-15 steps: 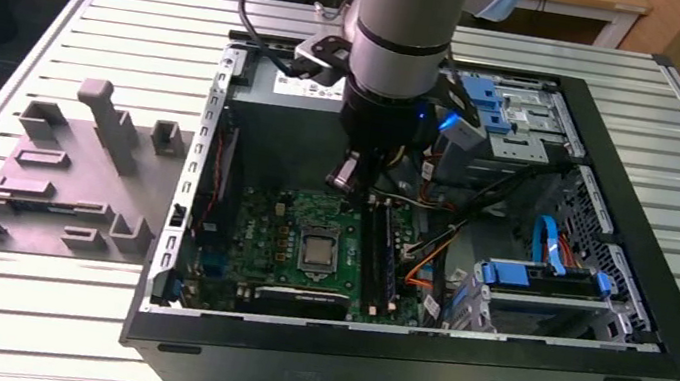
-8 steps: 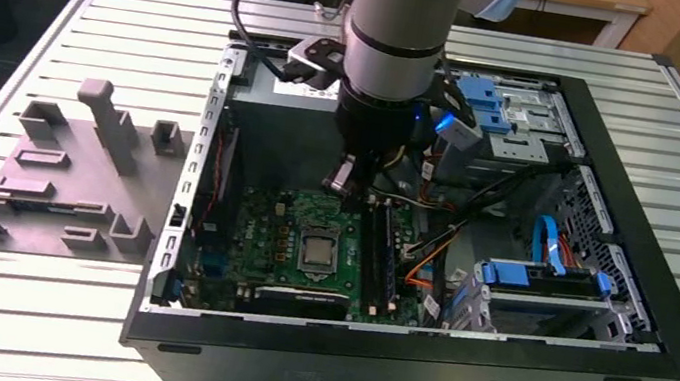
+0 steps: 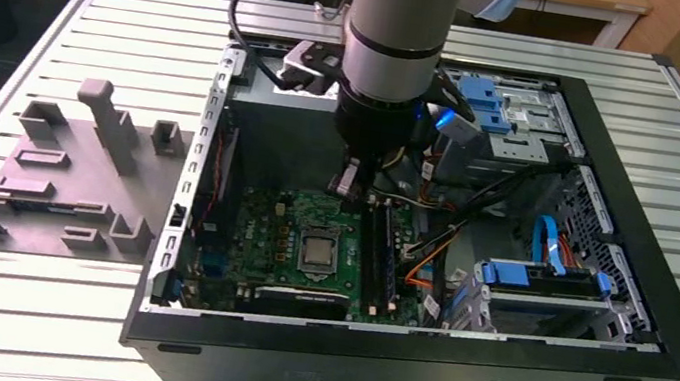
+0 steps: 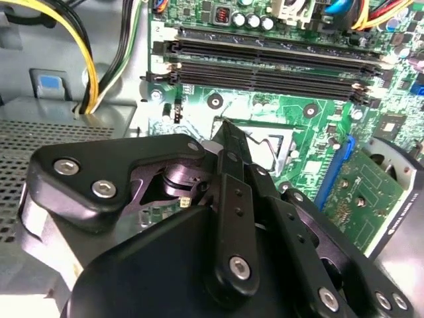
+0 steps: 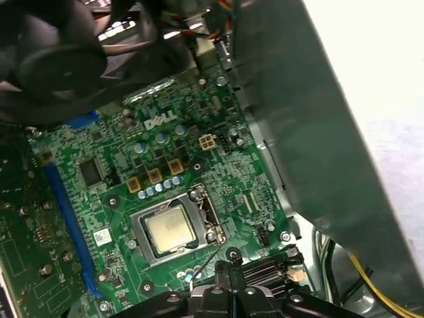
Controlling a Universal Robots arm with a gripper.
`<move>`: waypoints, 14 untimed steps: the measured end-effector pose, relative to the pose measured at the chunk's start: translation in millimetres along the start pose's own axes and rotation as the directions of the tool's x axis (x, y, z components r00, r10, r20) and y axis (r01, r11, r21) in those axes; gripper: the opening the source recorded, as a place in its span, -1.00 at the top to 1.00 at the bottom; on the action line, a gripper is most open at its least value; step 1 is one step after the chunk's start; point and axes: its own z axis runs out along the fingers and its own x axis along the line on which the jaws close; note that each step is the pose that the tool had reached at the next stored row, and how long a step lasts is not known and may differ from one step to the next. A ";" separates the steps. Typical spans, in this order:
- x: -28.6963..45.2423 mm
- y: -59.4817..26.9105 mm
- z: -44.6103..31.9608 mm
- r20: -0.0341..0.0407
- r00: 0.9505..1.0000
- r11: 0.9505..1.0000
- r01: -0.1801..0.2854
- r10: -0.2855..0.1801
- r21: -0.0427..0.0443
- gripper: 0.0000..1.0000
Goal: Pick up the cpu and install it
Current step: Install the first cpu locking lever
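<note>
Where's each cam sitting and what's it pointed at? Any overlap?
Exterior view: off the arm, above, looking down into the open computer case; the arm shows.
First wrist view: on the arm, facing the motherboard and the cpu in its socket.
Second wrist view: on the arm, gripper foreground, memory slots beyond.
All share the motherboard.
</note>
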 end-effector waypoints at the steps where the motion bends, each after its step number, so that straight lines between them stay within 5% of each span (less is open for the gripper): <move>1: 1.2 0.0 0.1 0.000 1.000 1.000 0.003 -0.003 0.000 0.79; 8: 5.5 -0.8 0.8 0.000 0.998 0.998 0.058 -0.058 0.004 0.79; 14: 5.5 -0.8 2.1 0.000 0.987 0.987 0.162 -0.162 0.010 0.79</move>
